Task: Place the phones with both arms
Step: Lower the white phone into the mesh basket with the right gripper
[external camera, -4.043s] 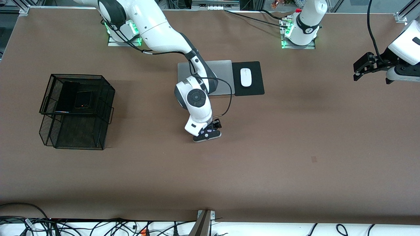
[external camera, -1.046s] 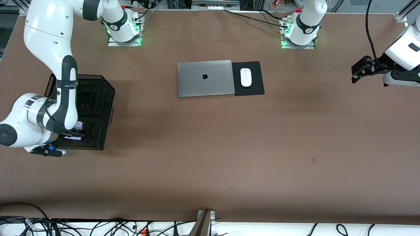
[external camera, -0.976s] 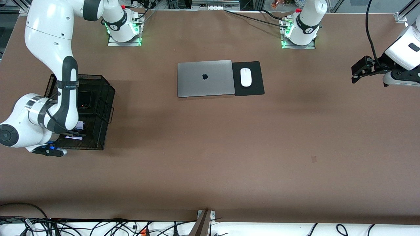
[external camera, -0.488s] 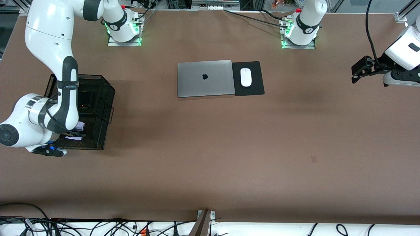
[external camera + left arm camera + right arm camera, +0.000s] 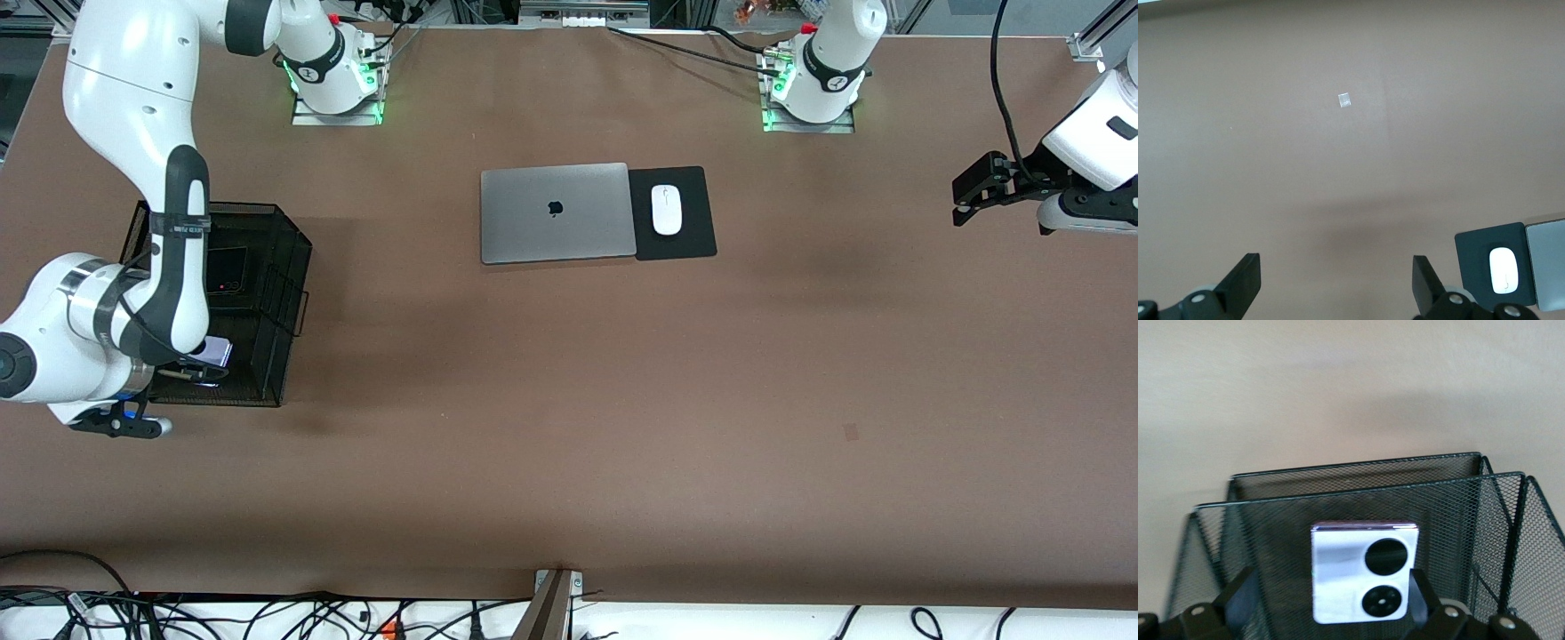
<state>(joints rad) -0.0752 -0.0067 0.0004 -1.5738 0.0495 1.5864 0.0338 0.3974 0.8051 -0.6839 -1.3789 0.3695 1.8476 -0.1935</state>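
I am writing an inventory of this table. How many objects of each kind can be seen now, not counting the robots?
Phones seen: 2 (lavender-white phone, black flip phone)
Laptop: 1
Mouse: 1
Mouse pad: 1
Mesh rack: 1
Total: 6

The brown counter (image 5: 569, 427) fills nearly the whole front view. In the upper middle of the frame a closed grey laptop (image 5: 556, 212) lies flat, and a black mouse pad (image 5: 689, 240) touches its edge, carrying a white mouse (image 5: 666, 210). At the middle left of the frame stands a black wire-mesh basket (image 5: 276, 293), well apart from the laptop.
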